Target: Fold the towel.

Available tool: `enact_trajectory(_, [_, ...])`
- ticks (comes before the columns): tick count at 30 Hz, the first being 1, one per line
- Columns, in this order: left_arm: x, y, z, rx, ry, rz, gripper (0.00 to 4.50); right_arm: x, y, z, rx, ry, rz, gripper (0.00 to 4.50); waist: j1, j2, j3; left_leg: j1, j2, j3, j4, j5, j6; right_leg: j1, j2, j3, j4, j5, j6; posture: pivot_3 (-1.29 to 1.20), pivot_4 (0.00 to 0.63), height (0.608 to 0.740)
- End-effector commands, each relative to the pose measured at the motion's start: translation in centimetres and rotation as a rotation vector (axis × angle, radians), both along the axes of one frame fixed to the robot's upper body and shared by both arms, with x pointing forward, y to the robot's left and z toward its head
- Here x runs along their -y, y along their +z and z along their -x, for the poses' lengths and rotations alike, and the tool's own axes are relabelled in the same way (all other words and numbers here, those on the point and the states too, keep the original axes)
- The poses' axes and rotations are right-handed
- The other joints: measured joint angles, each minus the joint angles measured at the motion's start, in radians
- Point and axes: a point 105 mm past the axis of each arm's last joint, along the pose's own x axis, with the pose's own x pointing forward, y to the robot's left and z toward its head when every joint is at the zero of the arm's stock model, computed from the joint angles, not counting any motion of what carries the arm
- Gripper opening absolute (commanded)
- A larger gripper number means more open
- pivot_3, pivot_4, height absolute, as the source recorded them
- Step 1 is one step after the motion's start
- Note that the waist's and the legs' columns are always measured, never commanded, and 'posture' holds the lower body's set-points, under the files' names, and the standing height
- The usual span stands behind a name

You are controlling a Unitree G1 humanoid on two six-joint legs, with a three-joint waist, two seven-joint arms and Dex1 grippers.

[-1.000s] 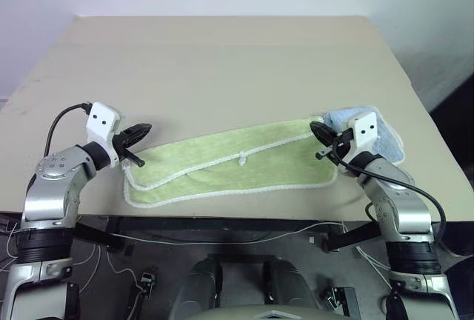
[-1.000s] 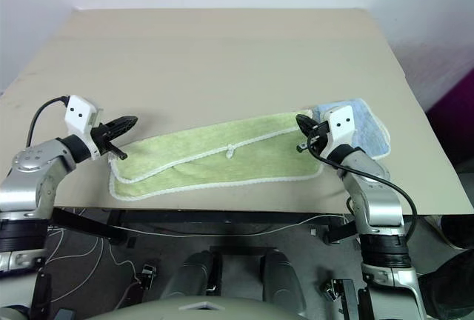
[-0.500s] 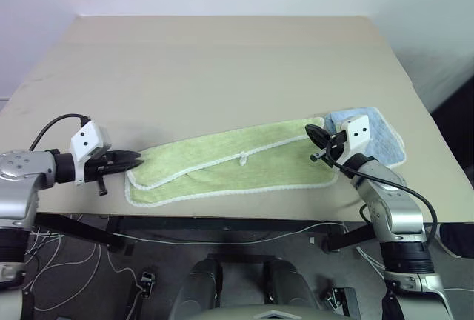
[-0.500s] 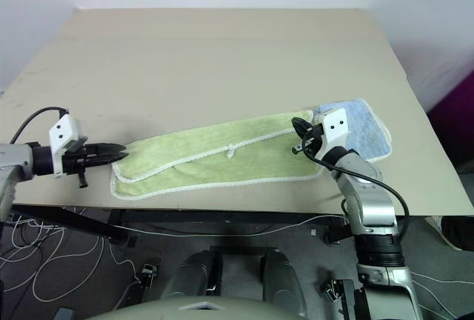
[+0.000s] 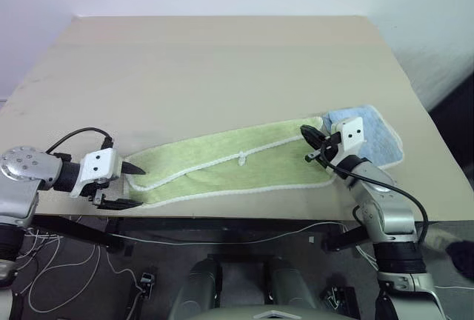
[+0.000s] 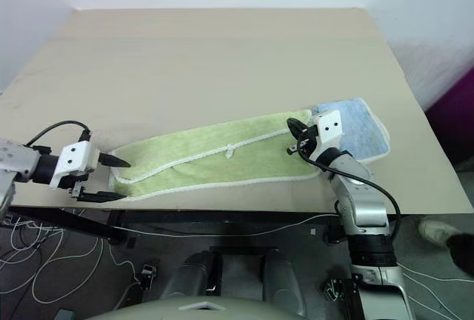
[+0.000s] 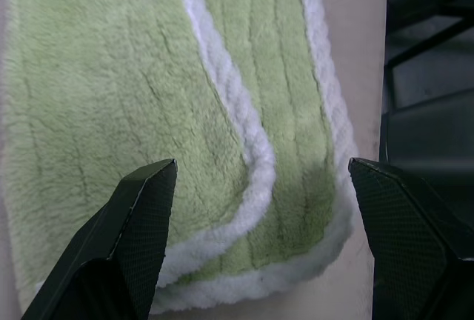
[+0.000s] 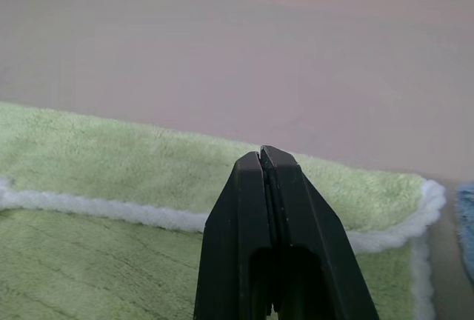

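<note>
The towel, light yellow-green with white edging and a small white loop, lies folded lengthwise along the front of the table. My left gripper is open at the towel's left end, one finger over the cloth's corner and the other by the table's front edge. In the left wrist view the towel's layered corner lies between its two spread fingers. My right gripper is shut with nothing in it, level just above the towel's right end.
A light blue folded cloth lies beside the towel's right end, behind my right wrist. The table's front edge runs just under the towel. Cables and a dark frame show below the table.
My left gripper dropped from above the table to the towel's left end, turned to point along it, and opened. My right gripper stayed shut at the right end.
</note>
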Motion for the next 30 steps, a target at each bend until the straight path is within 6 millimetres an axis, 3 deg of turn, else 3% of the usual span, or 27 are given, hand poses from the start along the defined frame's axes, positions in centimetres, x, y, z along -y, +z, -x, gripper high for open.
enact_trajectory(1, [0.0,0.4,-0.6,0.049,-0.016,-0.03,3.9,-0.1,1.0,0.1,0.046,0.0,-0.004,0.0,0.001,0.0,0.0,0.0,0.0,0.0,0.0,0.0,0.0,0.0,0.0,0.0,0.0,0.0,0.0,0.0,0.15,0.74])
enact_trajectory(8, [-0.1,-0.2,-1.7,0.084,-0.008,-0.044,3.9,0.2,1.0,0.3,0.048,-0.016,-0.004,0.0,0.0,0.0,0.0,0.0,0.0,0.0,0.0,0.0,0.0,0.0,0.0,0.0,0.0,0.0,0.0,0.0,0.15,0.74])
enact_trajectory(9, [-0.1,-0.3,-1.6,0.081,-0.014,-0.043,3.73,0.3,1.1,0.3,0.049,-0.02,-0.004,0.0,0.0,0.0,0.0,0.0,0.0,0.0,0.0,0.0,0.0,0.0,0.0,0.0,0.0,0.0,0.0,0.0,0.15,0.74])
enact_trajectory(12, [0.0,-0.4,-1.6,0.079,-0.021,-0.042,3.0,0.5,1.1,0.3,0.051,-0.026,-0.004,0.0,-0.001,0.0,0.0,0.0,0.0,0.0,0.0,0.0,0.0,0.0,0.001,0.0,0.001,0.0,0.0,0.0,0.15,0.74])
enact_trajectory(21, [0.2,0.4,-1.8,0.078,-0.017,0.001,0.03,0.6,1.2,0.3,0.053,-0.03,-0.004,0.0,-0.001,0.0,0.0,0.0,0.0,0.0,0.001,0.0,0.0,0.0,0.001,0.0,0.001,0.0,0.0,0.0,0.15,0.74])
enact_trajectory(30, [0.1,1.8,-1.9,0.082,0.046,0.085,0.03,1.2,1.8,0.1,0.07,-0.028,0.032,0.0,-0.001,0.0,0.0,0.0,0.0,0.0,0.001,0.0,0.0,0.0,0.001,0.0,0.001,0.0,0.0,0.0,0.15,0.74])
